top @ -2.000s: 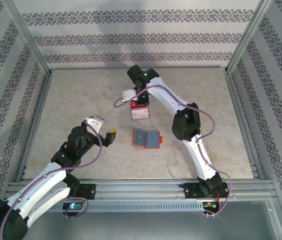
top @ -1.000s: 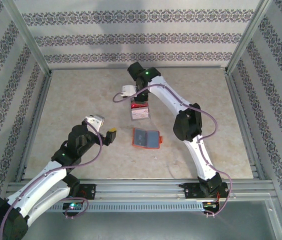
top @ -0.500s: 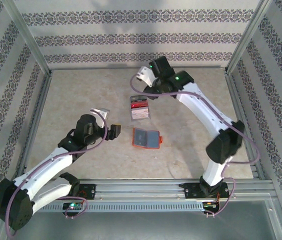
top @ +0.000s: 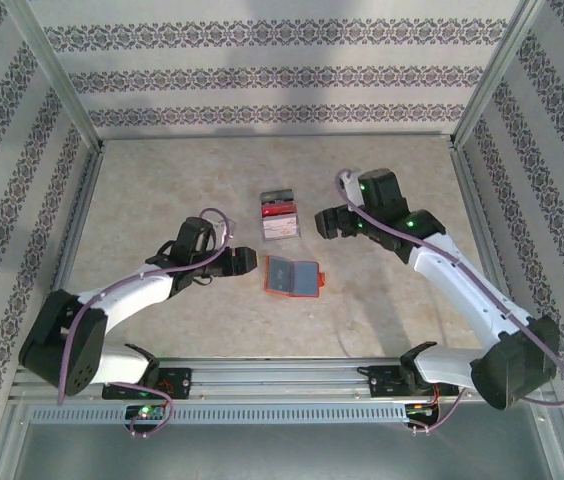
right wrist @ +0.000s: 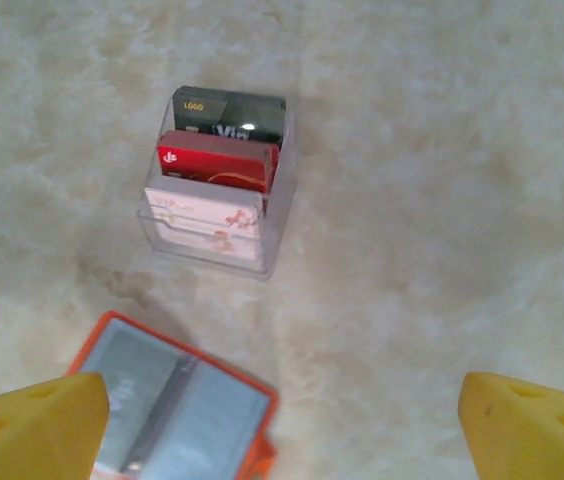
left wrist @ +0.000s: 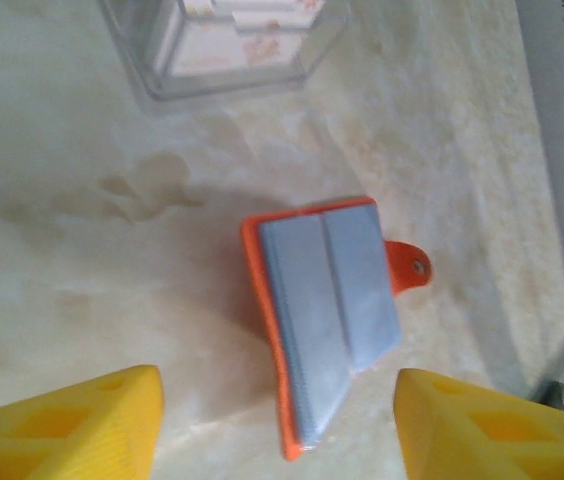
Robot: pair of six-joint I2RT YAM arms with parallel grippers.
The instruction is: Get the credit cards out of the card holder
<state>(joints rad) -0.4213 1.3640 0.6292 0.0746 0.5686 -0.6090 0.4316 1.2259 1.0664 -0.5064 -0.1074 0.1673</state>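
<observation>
- Left end effector (top: 234,263): fingers spread, grasping nothing, low over the counter (top: 162,190) just left of the card holder (top: 293,277) and not touching it.
- Right end effector (top: 324,222): fingers wide apart and empty, just right of the clear tray (right wrist: 284,190).
- The card holder lies open between them, grey-blue side up, snap tab out.
- Cards (right wrist: 217,160) stand in the tray, so the removal looks under way. Whether a card remains in the pockets I cannot tell.
</observation>
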